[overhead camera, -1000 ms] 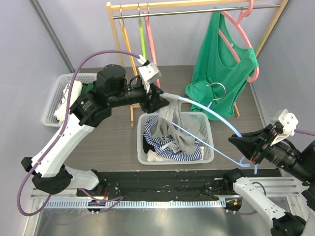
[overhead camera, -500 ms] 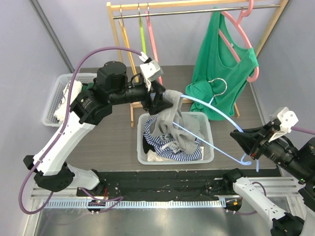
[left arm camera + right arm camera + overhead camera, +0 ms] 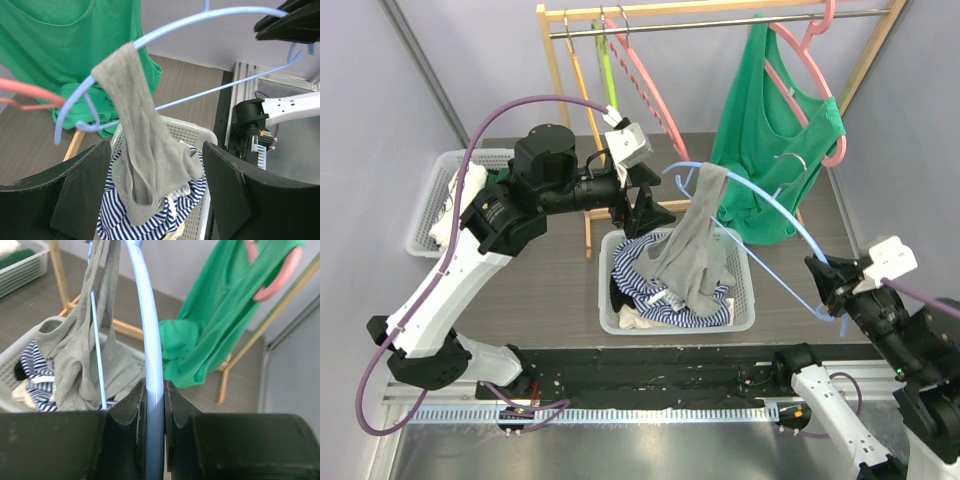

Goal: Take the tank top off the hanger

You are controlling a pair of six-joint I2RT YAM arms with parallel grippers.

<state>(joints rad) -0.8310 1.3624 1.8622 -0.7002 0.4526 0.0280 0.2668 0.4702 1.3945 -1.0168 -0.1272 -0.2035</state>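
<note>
A grey tank top (image 3: 695, 250) hangs by one strap from the left end of a light blue hanger (image 3: 775, 215), its lower part in the white basket (image 3: 740, 250). It shows in the left wrist view (image 3: 145, 150) and the right wrist view (image 3: 80, 355). My right gripper (image 3: 832, 290) is shut on the hanger's right end (image 3: 152, 390). My left gripper (image 3: 650, 205) is open and empty, just left of the hanging strap, apart from it. The hanger (image 3: 200, 20) arcs above the left fingers.
The basket holds a blue-striped garment (image 3: 660, 295) and other clothes. A green tank top (image 3: 770, 140) hangs on a pink hanger (image 3: 810, 70) from the wooden rack (image 3: 720, 12). More hangers (image 3: 620, 60) hang at the rack's left. A second white basket (image 3: 445, 195) stands at the left.
My left gripper has let go of the grey tank top and opened. The right arm has moved the hanger right and back, so the top now hangs from the hanger's left end.
</note>
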